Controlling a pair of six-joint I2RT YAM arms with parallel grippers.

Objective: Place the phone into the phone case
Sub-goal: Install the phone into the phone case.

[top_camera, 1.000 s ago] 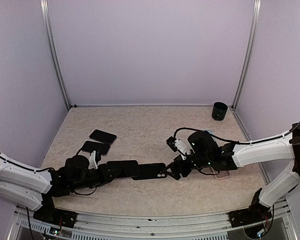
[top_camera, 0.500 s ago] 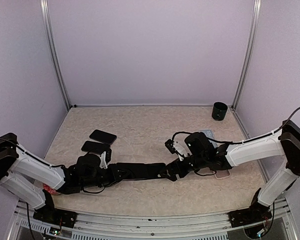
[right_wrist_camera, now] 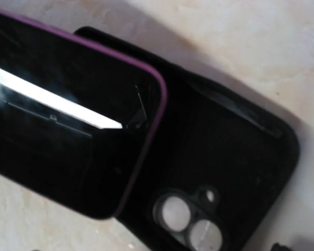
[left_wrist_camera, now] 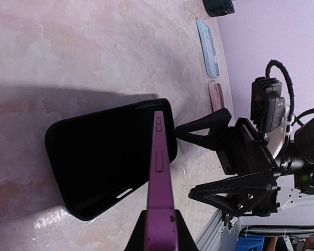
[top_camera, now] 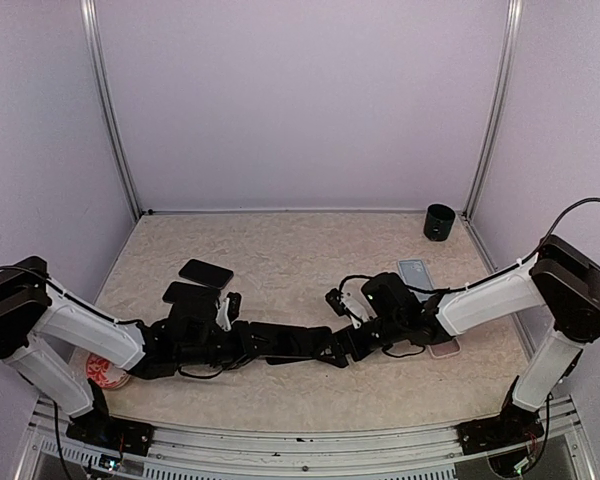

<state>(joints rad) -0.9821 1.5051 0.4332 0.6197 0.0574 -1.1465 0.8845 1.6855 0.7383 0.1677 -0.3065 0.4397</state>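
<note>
My left gripper (left_wrist_camera: 159,222) is shut on the end of the purple-edged phone (left_wrist_camera: 159,157), which I see edge-on in the left wrist view. The phone (top_camera: 280,340) hangs tilted over the black phone case (left_wrist_camera: 104,157), which lies open side up on the table. In the right wrist view the phone's dark screen (right_wrist_camera: 68,130) overlaps the case (right_wrist_camera: 225,167), whose camera cutouts show. My right gripper (left_wrist_camera: 183,161) stands open just past the case's far end, holding nothing. In the top view the right gripper (top_camera: 342,345) faces the left gripper (top_camera: 242,342).
Two dark phones or cases (top_camera: 205,272) (top_camera: 192,294) lie at the left. A light blue case (top_camera: 415,272) and a pink case (top_camera: 443,348) lie at the right. A black cup (top_camera: 439,222) stands in the back right corner. A red-and-white object (top_camera: 105,368) sits near the left arm.
My left arm has reached further right and carried the phone over the case. The right gripper has shifted slightly left and down, and its jaws stand a little wider.
</note>
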